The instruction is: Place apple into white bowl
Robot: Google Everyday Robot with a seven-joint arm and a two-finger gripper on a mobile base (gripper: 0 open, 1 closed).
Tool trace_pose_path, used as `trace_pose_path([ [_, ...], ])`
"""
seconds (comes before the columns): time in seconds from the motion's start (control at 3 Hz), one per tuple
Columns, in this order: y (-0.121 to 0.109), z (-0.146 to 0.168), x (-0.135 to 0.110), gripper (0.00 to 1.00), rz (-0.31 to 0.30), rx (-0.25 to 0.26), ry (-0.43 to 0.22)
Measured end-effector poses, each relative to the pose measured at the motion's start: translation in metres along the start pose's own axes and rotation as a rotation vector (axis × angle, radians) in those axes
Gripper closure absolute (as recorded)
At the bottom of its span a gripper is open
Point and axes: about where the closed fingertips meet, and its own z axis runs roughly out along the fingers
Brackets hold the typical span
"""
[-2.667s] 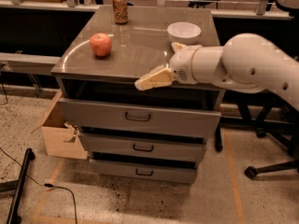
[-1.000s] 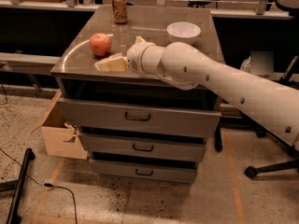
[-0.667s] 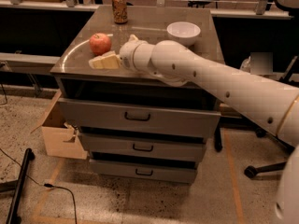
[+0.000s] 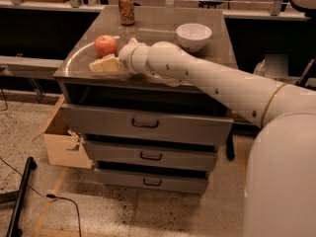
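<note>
The apple [image 4: 105, 46] is round, hard and smooth. It is not heavy, but it can roll or slip, so I think the best hold is across its fat middle. It sits just behind the claw [image 4: 104, 64], very near it; I cannot tell if they touch. The claw is low over the cabinet [image 4: 148, 23] top and carries nothing. It is spread wide open. The bowl [image 4: 193, 36] is well off to the claw's right in the view. It could chip, so go gently.
</note>
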Motion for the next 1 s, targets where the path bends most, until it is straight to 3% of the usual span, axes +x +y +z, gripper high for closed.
trace_pose_path([
  [0.33, -0.010, 0.017, -0.002, 0.00, -0.008, 0.014, -0.010],
  [1.0, -0.021, 0.034, -0.007, 0.41, -0.010, 0.018, -0.026],
])
